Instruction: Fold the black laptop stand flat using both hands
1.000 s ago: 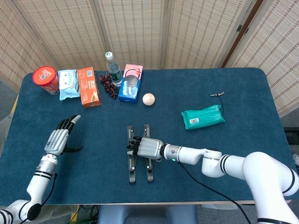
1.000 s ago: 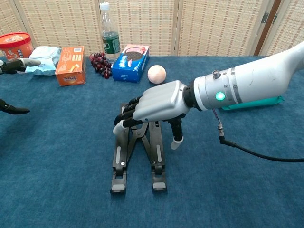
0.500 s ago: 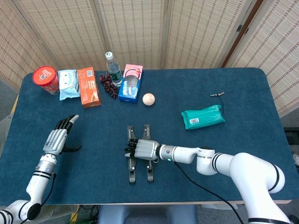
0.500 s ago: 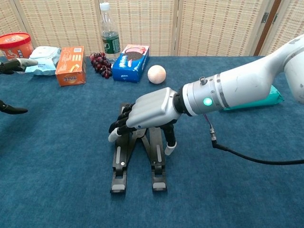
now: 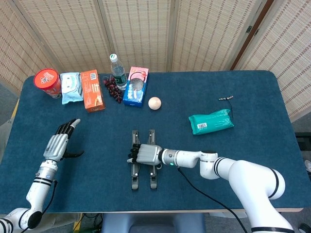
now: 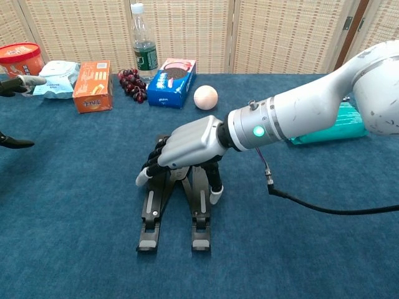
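Right robot hand (image 6: 187, 146) is planted palm-down on top of the black laptop stand (image 6: 174, 208), fingers curled over its upper end.

So the stand sits near the middle of the blue bench (image 5: 233, 160), its two rails running toward the front edge. Left robot hand (image 5: 57, 144) hovers well off to the side, fingers spread, holding nothing. Snack boxes (image 5: 92, 90), a bottle (image 5: 117, 71) and a small ball (image 5: 154, 103) line the back.

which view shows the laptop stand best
The chest view: the stand is close, both rails and feet clear below the right hand. The head view shows it small, from above, its middle under the hand.
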Controlling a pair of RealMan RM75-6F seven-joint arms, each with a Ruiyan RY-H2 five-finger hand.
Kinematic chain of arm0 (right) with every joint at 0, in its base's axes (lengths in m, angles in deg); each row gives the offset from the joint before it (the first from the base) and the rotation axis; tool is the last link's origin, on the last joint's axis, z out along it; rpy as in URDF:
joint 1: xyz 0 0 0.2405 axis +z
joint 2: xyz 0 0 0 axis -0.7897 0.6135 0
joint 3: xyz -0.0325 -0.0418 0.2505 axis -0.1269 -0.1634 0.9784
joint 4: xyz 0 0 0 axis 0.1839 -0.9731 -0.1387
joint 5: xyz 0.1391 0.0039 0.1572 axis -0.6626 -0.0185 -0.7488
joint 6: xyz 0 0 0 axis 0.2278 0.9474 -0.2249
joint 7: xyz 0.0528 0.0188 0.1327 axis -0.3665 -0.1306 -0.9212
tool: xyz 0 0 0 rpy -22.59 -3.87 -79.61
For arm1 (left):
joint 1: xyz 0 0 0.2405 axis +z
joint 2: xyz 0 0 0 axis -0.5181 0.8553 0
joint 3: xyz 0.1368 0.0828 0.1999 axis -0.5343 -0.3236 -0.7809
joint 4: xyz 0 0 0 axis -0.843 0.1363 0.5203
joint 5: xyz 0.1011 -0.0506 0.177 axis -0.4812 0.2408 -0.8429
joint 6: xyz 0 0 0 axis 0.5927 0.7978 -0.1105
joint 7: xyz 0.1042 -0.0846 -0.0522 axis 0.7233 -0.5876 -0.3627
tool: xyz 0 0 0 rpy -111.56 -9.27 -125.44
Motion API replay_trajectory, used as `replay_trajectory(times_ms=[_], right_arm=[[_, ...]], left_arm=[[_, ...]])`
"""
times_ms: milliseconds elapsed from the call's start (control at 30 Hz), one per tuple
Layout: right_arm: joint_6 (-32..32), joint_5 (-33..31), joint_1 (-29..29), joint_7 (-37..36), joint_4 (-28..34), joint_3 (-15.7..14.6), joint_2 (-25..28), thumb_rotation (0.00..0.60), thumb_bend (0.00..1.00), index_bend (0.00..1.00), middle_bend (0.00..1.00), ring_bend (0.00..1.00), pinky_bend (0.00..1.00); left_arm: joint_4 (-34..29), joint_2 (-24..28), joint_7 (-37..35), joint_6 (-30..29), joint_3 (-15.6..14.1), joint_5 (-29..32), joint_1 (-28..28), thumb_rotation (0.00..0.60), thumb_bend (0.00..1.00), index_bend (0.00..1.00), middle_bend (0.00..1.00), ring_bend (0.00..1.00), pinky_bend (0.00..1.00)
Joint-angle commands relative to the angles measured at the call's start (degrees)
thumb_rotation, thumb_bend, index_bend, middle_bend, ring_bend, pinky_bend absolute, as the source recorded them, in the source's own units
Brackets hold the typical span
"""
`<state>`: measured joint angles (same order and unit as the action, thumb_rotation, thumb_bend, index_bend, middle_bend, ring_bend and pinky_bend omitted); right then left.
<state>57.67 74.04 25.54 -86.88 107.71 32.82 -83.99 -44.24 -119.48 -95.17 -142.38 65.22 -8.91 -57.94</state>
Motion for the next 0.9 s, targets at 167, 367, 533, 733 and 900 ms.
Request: replay_trajectory(times_ms=[167, 367, 533, 733, 900], right_arm=[[0.91, -0.53, 0.28, -1.43, -1.64, -0.52, -1.13, 0.6, 0.05, 0.0, 0.3, 0.0, 0.0], [2.58, -0.88, 0.04, -2.1, -2.84, -0.46, -2.03, 0.6, 0.08, 0.0, 0.4, 0.0, 0.0], [3.6, -1.34, -0.26, -2.49, -4.02, -0.23, -2.8, 0.6, 0.12, 0.0, 0.48, 0.06, 0.0], [4.94, -1.74, -0.84, -2.52, -5.28, -0.07, -3.58, 0.6, 0.14, 0.0, 0.55, 0.12, 0.0], [5.05, -2.61, -1.09, -2.29, -3.85, 0.28, -2.33, 0.6, 0.13, 0.0, 0.25, 0.03, 0.0]], left_arm=[[0.01, -0.03, -0.25, 0.01, 0.01, -0.35, 0.08, 0.6, 0.15, 0.0, 0.01, 0.02, 0.0], [0.02, 0.01, -0.49, -0.15, -0.02, -0.63, 0.28, 0.6, 0.15, 0.0, 0.01, 0.01, 0.0], [0.17, -0.05, -0.74, -0.24, -0.01, -0.81, 0.39, 0.6, 0.15, 0.0, 0.01, 0.01, 0.0], [0.45, -0.08, -0.98, -0.28, 0.01, -0.92, 0.53, 0.6, 0.15, 0.0, 0.01, 0.01, 0.0], [0.16, 0.25, -1.08, -0.64, 0.19, -1.19, 0.63, 0.6, 0.15, 0.0, 0.01, 0.01, 0.0]])
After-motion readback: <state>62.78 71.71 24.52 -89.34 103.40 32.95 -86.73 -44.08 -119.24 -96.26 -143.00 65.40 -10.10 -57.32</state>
